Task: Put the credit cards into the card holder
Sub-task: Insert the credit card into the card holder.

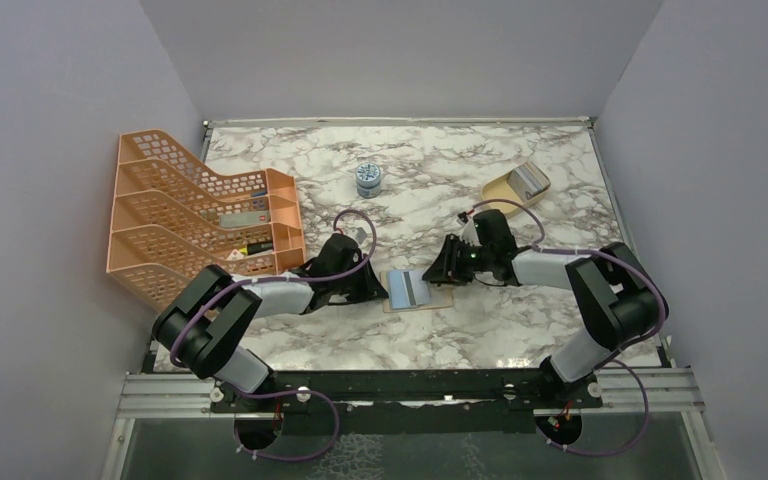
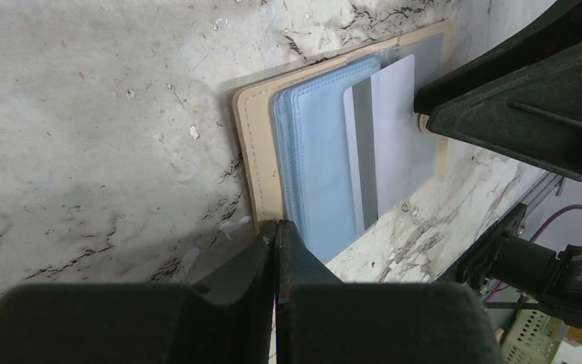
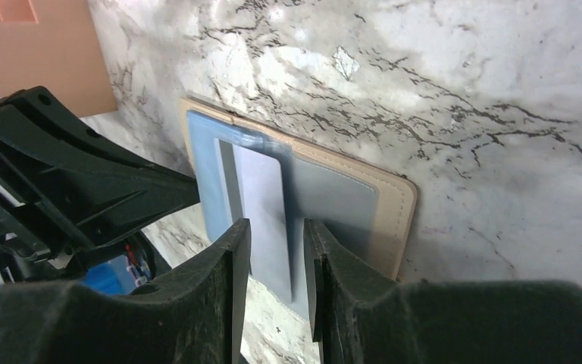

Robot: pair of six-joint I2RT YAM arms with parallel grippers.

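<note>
The card holder point(image 1: 416, 292) lies open on the marble table, tan outside point(image 2: 254, 144) with pale blue pockets point(image 3: 201, 174). A silvery credit card point(image 2: 394, 129) with a dark stripe lies on those pockets point(image 3: 261, 197). My left gripper point(image 2: 276, 226) is shut, its tips resting at the holder's near tan edge point(image 1: 378, 287). My right gripper point(image 3: 276, 231) is slightly open, its fingers straddling the card's end without closing on it point(image 1: 442, 272). Another pale credit card point(image 1: 532, 179) rests in the beige dish.
An orange tiered file tray point(image 1: 200, 220) stands at the left. A small round tin point(image 1: 368, 179) sits at the back centre. The beige dish point(image 1: 505, 192) is at the back right. Grey walls close in both sides.
</note>
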